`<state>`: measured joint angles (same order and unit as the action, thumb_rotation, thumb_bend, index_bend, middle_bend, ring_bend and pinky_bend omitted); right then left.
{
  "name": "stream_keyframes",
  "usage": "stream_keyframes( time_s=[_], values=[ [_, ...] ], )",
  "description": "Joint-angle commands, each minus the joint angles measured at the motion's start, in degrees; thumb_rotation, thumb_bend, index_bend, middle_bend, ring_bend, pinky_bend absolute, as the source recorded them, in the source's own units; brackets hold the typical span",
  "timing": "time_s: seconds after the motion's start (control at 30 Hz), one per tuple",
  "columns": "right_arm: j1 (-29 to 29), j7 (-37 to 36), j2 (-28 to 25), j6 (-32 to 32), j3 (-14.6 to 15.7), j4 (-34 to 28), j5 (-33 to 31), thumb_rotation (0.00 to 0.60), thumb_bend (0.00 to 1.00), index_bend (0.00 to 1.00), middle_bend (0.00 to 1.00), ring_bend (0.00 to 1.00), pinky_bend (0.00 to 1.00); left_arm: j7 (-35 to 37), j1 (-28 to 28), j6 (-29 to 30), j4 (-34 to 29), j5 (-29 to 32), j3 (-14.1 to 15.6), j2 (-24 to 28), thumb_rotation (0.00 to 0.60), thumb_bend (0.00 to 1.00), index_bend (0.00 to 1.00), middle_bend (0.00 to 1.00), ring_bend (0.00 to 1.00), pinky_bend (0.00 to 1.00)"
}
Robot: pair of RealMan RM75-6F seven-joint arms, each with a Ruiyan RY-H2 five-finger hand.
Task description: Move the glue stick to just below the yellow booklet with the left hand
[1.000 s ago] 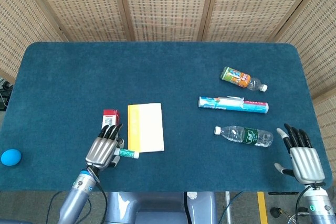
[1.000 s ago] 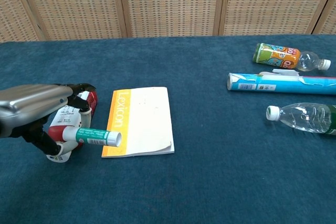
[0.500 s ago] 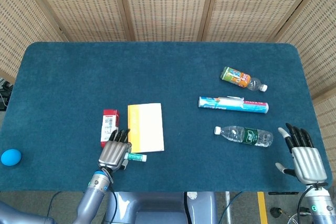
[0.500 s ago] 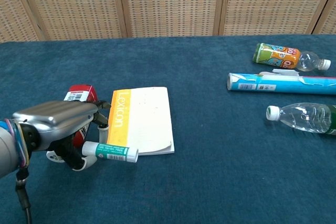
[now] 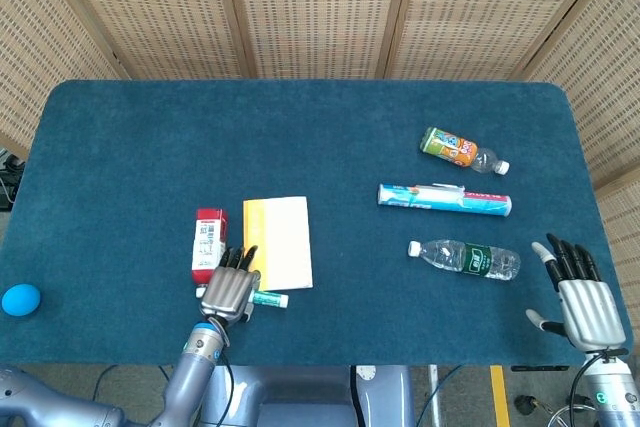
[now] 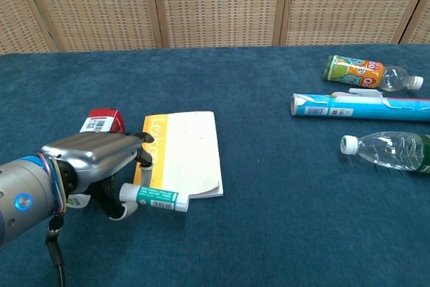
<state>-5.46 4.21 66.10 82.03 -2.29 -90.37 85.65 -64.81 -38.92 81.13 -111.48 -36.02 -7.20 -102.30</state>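
Observation:
A green and white glue stick (image 5: pixel 268 299) (image 6: pixel 156 198) lies level, gripped at its left end by my left hand (image 5: pixel 228 293) (image 6: pixel 94 160). It sits just under the near edge of the yellow booklet (image 5: pixel 277 243) (image 6: pixel 181 155), which lies flat on the blue table. In the chest view the stick's tip is at the booklet's near edge; whether it touches the cloth I cannot tell. My right hand (image 5: pixel 577 295) rests with fingers spread near the table's right front corner, holding nothing.
A red and white box (image 5: pixel 208 243) (image 6: pixel 99 121) lies just left of the booklet. A blue ball (image 5: pixel 20 299) sits at the far left. On the right lie an orange bottle (image 5: pixel 458 149), a long tube (image 5: pixel 444 199) and a clear water bottle (image 5: pixel 466 259).
My left hand has carried the glue stick to the right and nearer, from beside the red box to just below the booklet. The right hand has barely moved.

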Motion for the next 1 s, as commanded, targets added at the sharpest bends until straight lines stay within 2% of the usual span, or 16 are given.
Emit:
stream_keyframes(
  time_s=[0.03, 0.6, 0.8, 1.0],
  values=[
    [0.0, -0.1, -0.1, 0.0, 0.0, 0.0, 0.0, 0.6, 0.0, 0.1, 0.0, 0.0, 0.01, -0.2, -0.4, 0.2, 0.4, 0.3, 0.0, -0.5, 0.6, 0.43, 0.55, 0.0, 0.0, 0.0],
    [0.1, -0.6, -0.3, 0.3, -0.1, -0.1, 0.2, 0.6, 0.0, 0.1, 0.0, 0.0, 0.01, -0.1, -1.7, 1.1, 2.7, 1.5, 0.2, -2.5, 0.6, 0.42, 0.54, 0.0, 0.0, 0.0],
    [0.1, -0.7, -0.4, 0.3, -0.1, 0.0, 0.2, 0.6, 0.0, 0.1, 0.0, 0.0, 0.01, 0.1, -2.1, 1.1, 3.2, 1.8, 0.2, -3.1, 0.6, 0.41, 0.48, 0.0, 0.0, 0.0],
    [0.1, -0.6, -0.4, 0.2, 0.0, -0.1, 0.1, 0.6, 0.0, 0.1, 0.0, 0.0, 0.01, 0.9, -2.2, 0.9, 3.0, 1.5, 0.3, -3.0, 0.6, 0.39, 0.35, 0.0, 0.0, 0.0]
  ],
)
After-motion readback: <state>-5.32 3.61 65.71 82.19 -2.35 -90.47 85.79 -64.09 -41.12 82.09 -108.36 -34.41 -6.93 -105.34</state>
